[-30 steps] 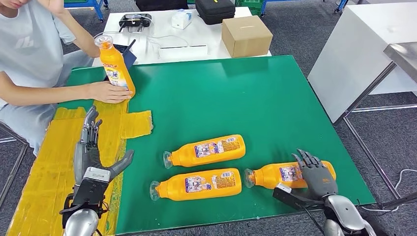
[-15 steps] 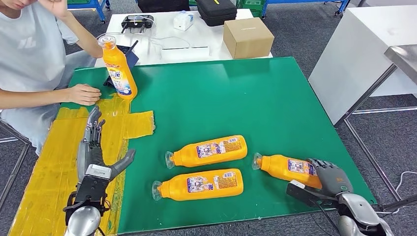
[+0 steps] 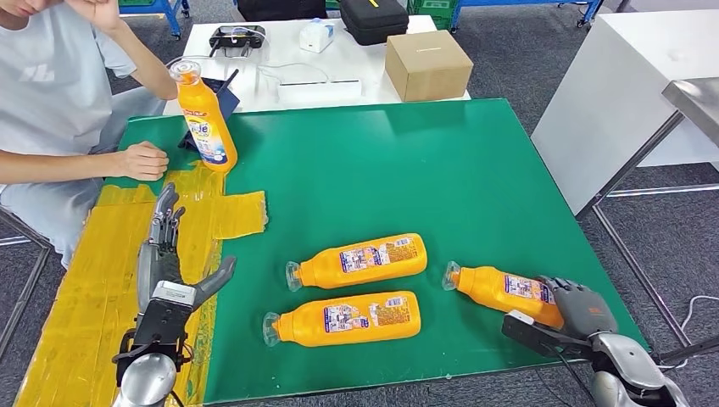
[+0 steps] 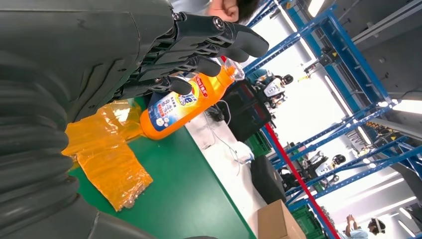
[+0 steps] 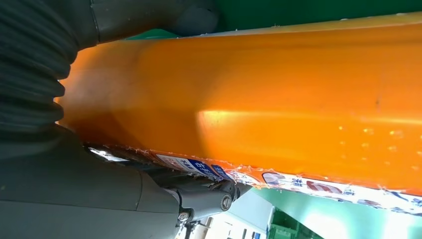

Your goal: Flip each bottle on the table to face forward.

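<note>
Far left, a person [image 3: 59, 102] sits at the table edge, fist [image 3: 144, 161] resting on the green mat [image 3: 441, 186] beside the yellow taped patch [image 3: 93, 271]. Left hand [image 3: 165, 254] hovers flat over that patch, fingers straight and spread, thumb out to the side, holding nothing. Upright bottle [image 3: 203, 119] stands at the mat's back-left corner, just beside the person's fist, cap up, label facing front; the left wrist view shows it past the fingertips [image 4: 239, 42]. Behind it a white table [image 3: 280, 59] with a cardboard box [image 3: 426, 64], a black case [image 3: 373, 17] and small devices. Mid-mat, two bottles lie on their sides, caps pointing left: upper lying bottle [image 3: 360, 261] and lower lying bottle [image 3: 343, 318], near each other, not touching. Right of them the third lying bottle [image 3: 500, 290] lies angled, cap to the left, base under the right hand [image 3: 576, 309], whose fingers curl over the bottle body near the mat's front-right edge. Right wrist view: orange body pressed close against the hand, fingers wrapped on it. White cabinet [image 3: 627, 85] well off to the right.
</note>
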